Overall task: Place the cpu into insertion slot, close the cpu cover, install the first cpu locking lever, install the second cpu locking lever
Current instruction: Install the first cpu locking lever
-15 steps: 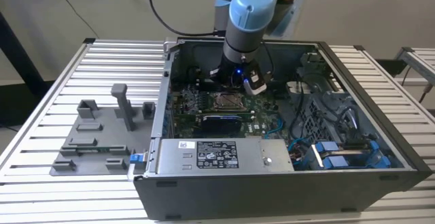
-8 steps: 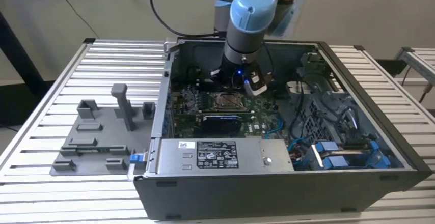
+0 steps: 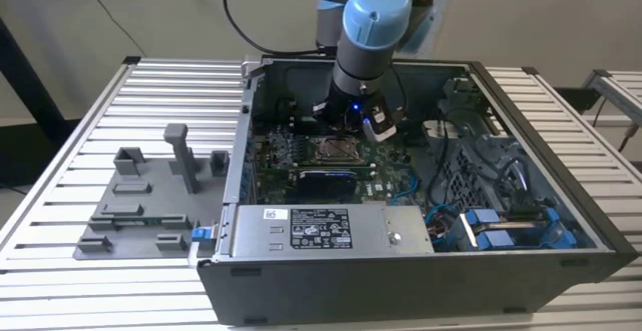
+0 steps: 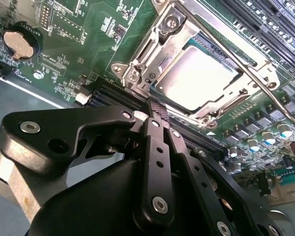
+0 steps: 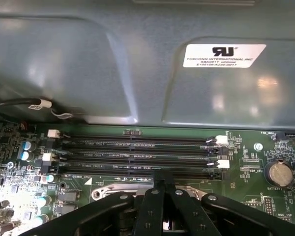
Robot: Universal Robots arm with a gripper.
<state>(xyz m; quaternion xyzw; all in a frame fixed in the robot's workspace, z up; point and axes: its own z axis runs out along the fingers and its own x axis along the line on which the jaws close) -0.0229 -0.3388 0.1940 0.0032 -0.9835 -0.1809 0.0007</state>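
On the exterior view's left, a grey fixture [image 3: 140, 211] lies on the slatted table [image 3: 60, 120], just beside the open case [image 3: 401, 286]. Inside the case, the green board [image 3: 271, 165] lies flat, with the slot [image 3: 336, 150] near its middle and the power supply [image 3: 321, 229] along the near wall. The arm [image 3: 371, 15] comes down from above, and its gripper [image 3: 369, 128] hangs low over the board, just right of the slot and a little behind it. Further right are loose cables [image 3: 441, 180] and blue parts [image 3: 501, 229].

In the second wrist view, a coin cell [image 4: 17, 43] sits on the board. The gripper [image 4: 156, 109] is clenched – fingers pressed together, with nothing visible between them. Its tips are just beside the middle of the cover's near edge; contact cannot be judged. The cpu [image 4: 196, 76] lies in the slot, its pale face showing through the cover's window – the cover is down over it. A lever [image 4: 226, 44] runs as a thin rod along the cover's far edge; whether it is latched cannot be told.

In the first wrist view, the gripper [image 5: 162, 178] points toward the memory slots [image 5: 137, 152], with the coin cell [image 5: 278, 173] off to one side.
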